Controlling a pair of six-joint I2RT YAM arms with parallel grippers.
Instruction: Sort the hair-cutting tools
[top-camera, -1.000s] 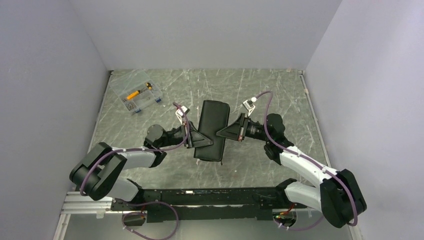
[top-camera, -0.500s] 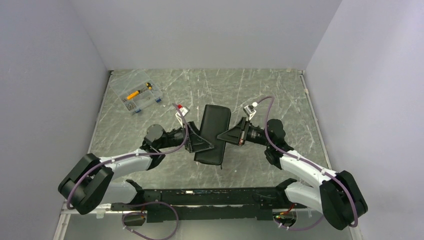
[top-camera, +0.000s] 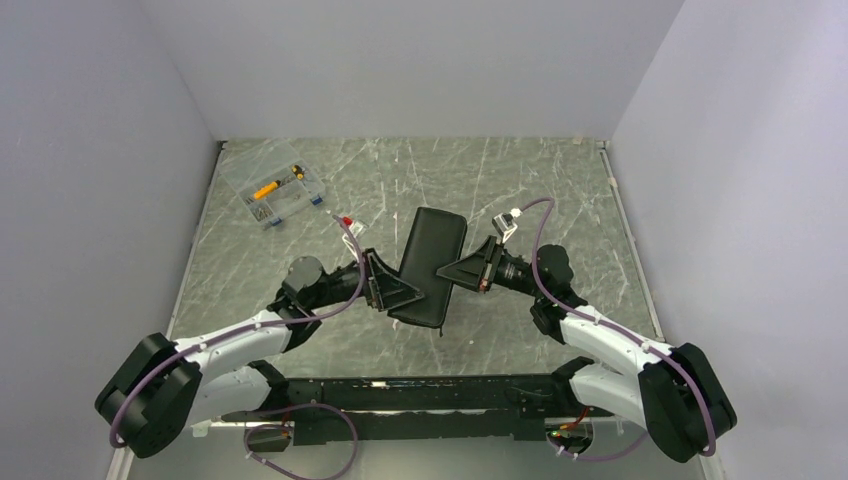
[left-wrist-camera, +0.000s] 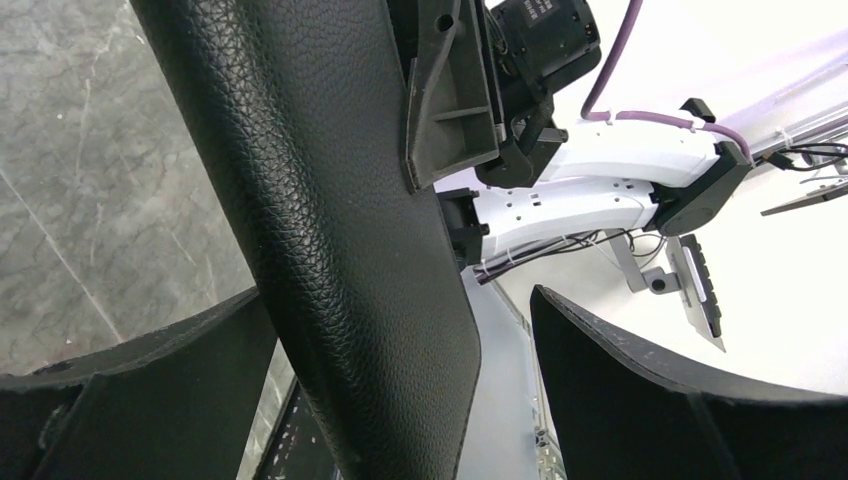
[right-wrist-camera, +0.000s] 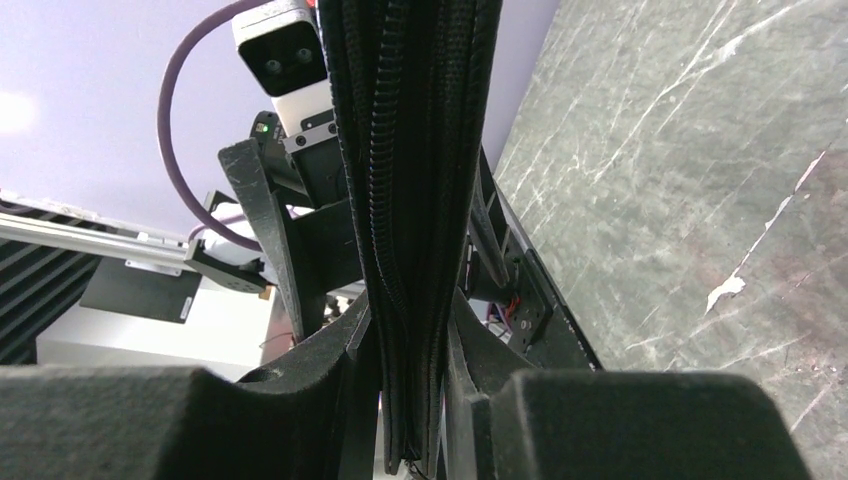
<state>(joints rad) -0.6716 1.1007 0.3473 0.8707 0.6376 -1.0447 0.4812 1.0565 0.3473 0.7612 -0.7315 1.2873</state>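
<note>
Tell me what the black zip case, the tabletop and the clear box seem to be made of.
Black zip case: probably leather or imitation leather, matte, by its pebbled grain; its zip edge looks woven.
Tabletop: grey-green stone or a stone-print surface, by its white veins; I cannot tell which.
Clear box: seemingly hard transparent plastic, since its contents show through.

A flat black case (top-camera: 428, 265) is held above the middle of the table (top-camera: 560, 190), with its far end turned a little to the right. Its surface has a fine leather grain, and a black zip runs along its edge. A clear box (top-camera: 274, 194) with yellow and blue small parts lies at the far left, well apart from the case.
</note>
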